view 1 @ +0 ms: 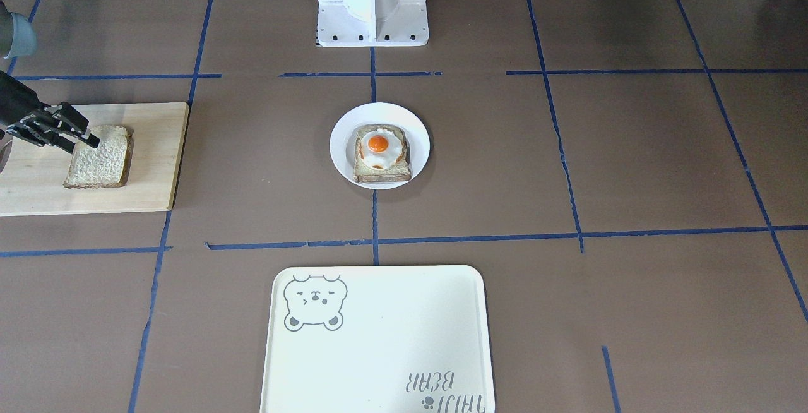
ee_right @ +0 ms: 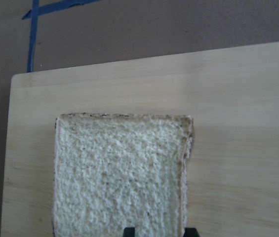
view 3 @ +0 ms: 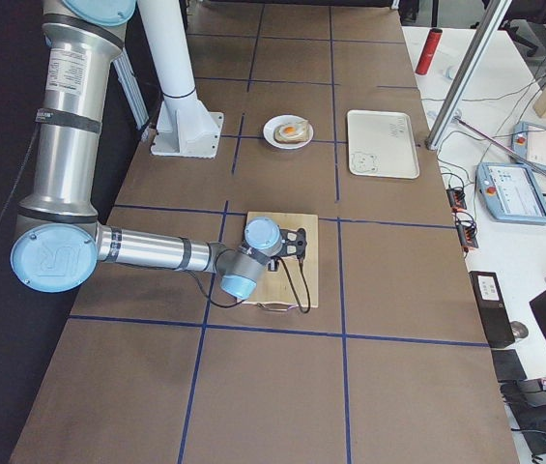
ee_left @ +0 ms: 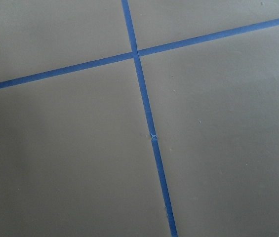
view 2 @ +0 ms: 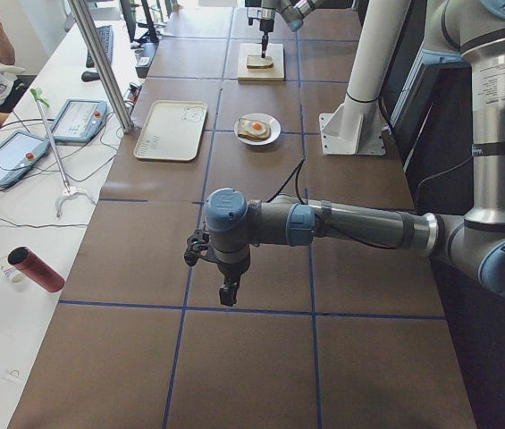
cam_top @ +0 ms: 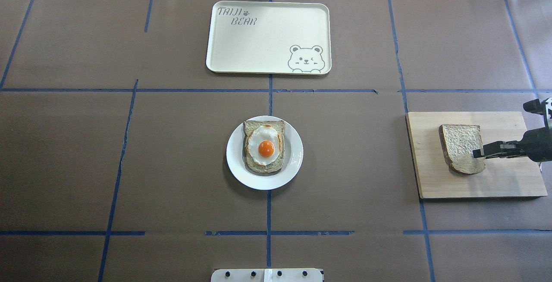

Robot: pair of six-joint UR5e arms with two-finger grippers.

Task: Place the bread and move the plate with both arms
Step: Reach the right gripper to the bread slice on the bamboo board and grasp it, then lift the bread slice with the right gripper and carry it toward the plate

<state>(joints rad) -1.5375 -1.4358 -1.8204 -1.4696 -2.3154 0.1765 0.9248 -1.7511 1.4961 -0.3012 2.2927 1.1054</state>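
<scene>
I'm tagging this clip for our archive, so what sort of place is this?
Most likely a robotics lab, not a kitchen: a large robot arm reaches over a table gridded with blue tape, and control tablets lie on the side bench.

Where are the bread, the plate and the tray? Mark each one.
bread (cam_top: pixel 459 142): overhead view, middle of its top face.
plate (cam_top: pixel 235 157): overhead view, bare left rim.
tray (cam_top: pixel 258 45): overhead view, bare middle.
</scene>
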